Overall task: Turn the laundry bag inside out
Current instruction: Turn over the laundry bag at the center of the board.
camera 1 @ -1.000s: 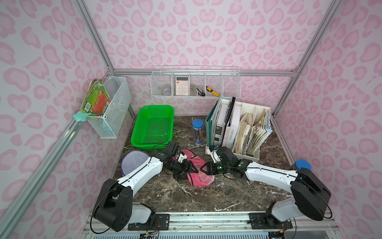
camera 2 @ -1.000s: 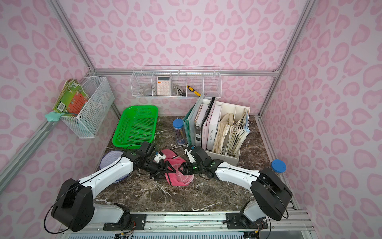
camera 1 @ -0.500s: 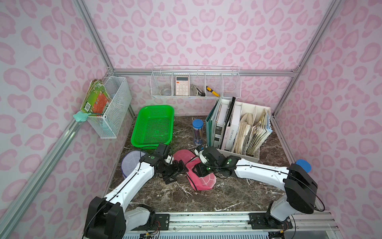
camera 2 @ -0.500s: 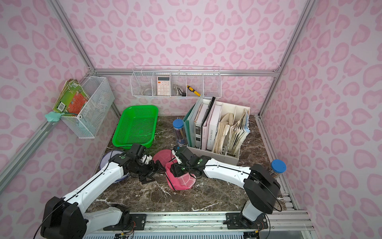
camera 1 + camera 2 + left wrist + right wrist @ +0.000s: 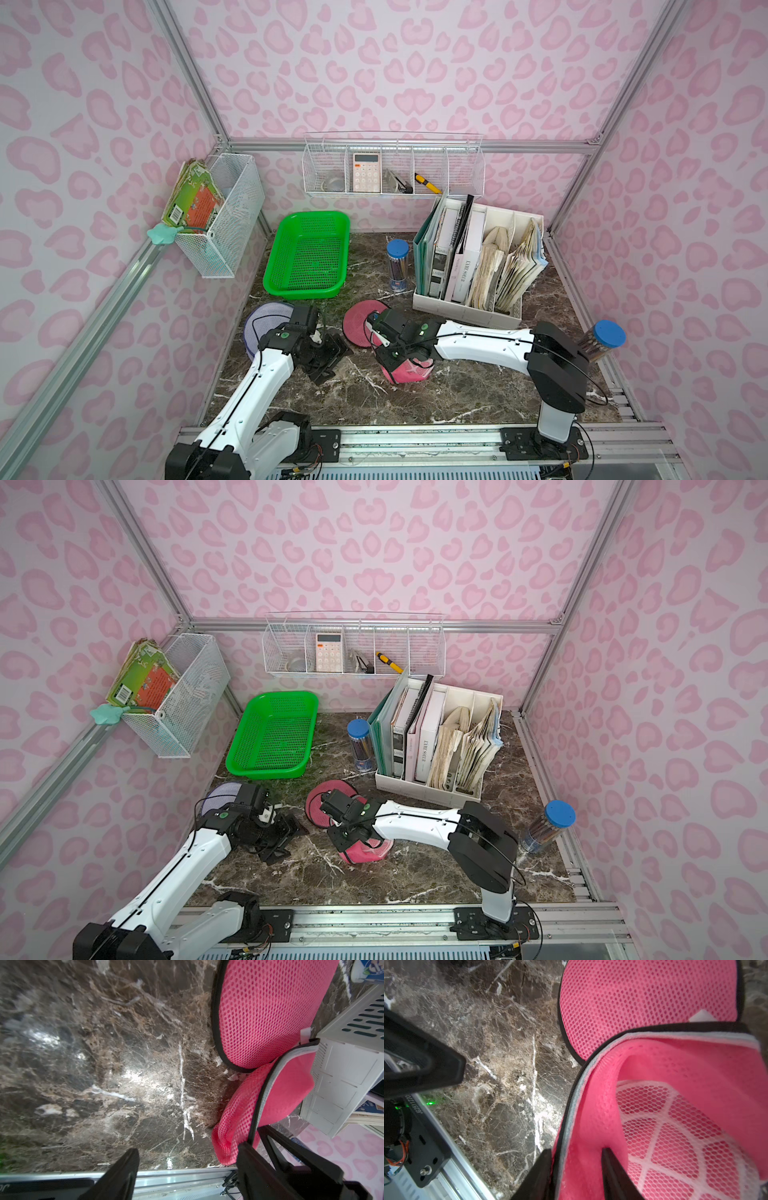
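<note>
Both top views: the pink mesh laundry bag [image 5: 411, 371] [image 5: 368, 852] lies on veined marble [image 5: 457, 390] near the white file rack [image 5: 465, 313], round lid flat. Left wrist view — the left gripper [image 5: 187, 1151] gapes, empty, beside the bag. Right wrist view — the right gripper [image 5: 576, 1153] straddles the bag's grey-bound rim, one finger [image 5: 614, 1169] inside the padded cup; clamped or not, I cannot tell.

The laundry bag [image 5: 675, 1084] runs off the right wrist view's edge

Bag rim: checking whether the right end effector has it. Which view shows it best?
Right wrist: rim close up, end effector straddling it. Left wrist shows it side-on; in both top views the arm hides most.
</note>
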Robot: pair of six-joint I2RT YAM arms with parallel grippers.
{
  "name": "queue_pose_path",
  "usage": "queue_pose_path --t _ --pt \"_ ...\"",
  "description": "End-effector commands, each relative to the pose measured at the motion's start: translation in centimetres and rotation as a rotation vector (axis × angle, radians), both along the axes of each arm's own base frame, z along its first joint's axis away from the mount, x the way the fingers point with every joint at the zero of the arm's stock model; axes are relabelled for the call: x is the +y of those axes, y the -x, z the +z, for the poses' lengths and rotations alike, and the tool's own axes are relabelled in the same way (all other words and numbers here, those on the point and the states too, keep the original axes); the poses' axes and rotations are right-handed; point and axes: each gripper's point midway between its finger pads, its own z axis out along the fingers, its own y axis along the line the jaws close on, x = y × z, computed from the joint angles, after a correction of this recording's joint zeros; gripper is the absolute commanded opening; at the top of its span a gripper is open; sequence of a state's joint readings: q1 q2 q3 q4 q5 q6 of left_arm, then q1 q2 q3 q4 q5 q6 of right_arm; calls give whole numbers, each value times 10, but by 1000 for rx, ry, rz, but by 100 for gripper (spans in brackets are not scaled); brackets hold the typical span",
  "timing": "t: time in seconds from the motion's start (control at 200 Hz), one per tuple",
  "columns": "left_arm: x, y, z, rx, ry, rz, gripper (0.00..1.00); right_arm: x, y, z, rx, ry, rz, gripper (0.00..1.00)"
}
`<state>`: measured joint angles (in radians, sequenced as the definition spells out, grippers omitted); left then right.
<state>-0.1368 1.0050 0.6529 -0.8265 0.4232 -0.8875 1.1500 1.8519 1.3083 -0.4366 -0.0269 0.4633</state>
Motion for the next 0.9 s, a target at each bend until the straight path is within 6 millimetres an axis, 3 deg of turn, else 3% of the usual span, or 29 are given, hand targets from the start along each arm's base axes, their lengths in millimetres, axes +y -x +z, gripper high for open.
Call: queue_pose_path --t 0.0,0.04,0.195,0.33,0.475,0.625,0.895 --pt "-8 -4 0 -33 54 -3 77 1 0 4 -2 0 13 31" --pt "-8 -4 -2 -34 59 -3 76 2 0 5 -3 -2 13 26" --pt "-10 -2 -9 -28 70 -2 76 3 1 2 4 8 18 25" --pt "-17 -5 -9 -56 112 -20 74 4 3 -1 18 12 24 0" --pt "-30 -11 -6 -119 183 -50 69 4 -3 12 7 -17 -5 0" --pt "-52 -15 -5 -176 256 -92 55 -2 -15 35 1 -93 -65 0" --pt "-79 -38 9 -286 394 -109 50 -12 -23 51 30 -166 -122 0"
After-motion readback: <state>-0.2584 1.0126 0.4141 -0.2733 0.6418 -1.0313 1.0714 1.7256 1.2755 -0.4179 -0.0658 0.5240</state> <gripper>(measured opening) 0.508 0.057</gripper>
